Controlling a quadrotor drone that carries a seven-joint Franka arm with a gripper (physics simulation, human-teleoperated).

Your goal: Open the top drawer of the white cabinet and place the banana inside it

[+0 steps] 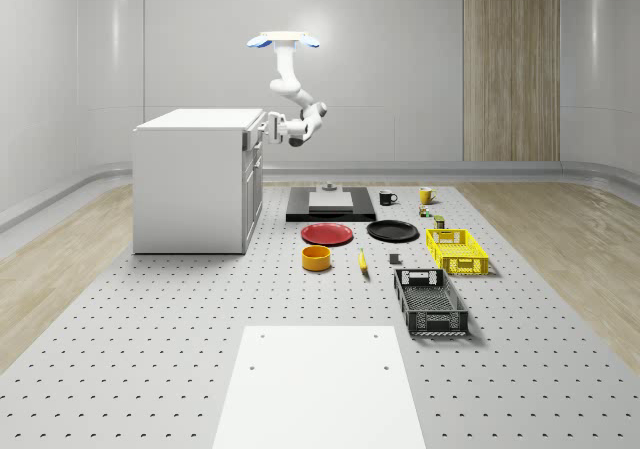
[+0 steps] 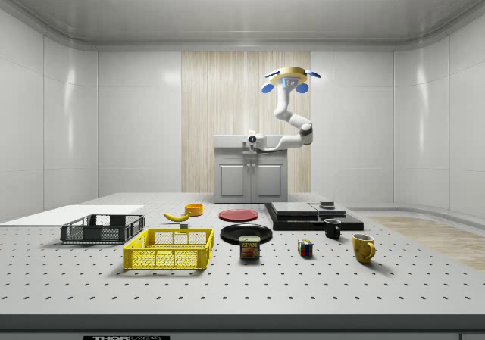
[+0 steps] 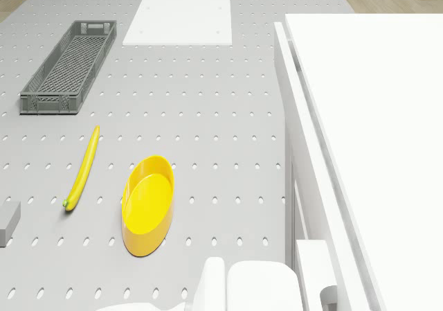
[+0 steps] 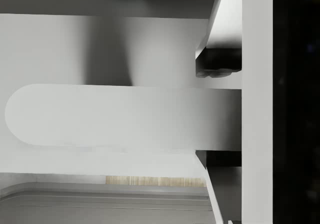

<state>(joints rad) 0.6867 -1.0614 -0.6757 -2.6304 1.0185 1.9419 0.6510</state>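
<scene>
Banana (image 1: pixel 362 260) lay flat on the perforated table (image 1: pixel 150 349), long axis running from the whole-scene view's foreground toward the back wall, just beside the yellow bowl (image 1: pixel 317 258) and in front of the red plate (image 1: pixel 327 233). My arm hung from the drone (image 1: pixel 284 40), which hovered high beside the white cabinet (image 1: pixel 190 184), on its drawer-front side. Elbow bent, forearm roughly level, reaching toward the cabinet. My gripper (image 1: pixel 268 126) was at the top drawer's (image 3: pixel 299 152) front, up near the cabinet's top edge; handle (image 4: pixel 115 115) sat close across the wrist view. Can't tell if my fingers were spread or closed. Banana was well apart from my gripper, down on the table.
</scene>
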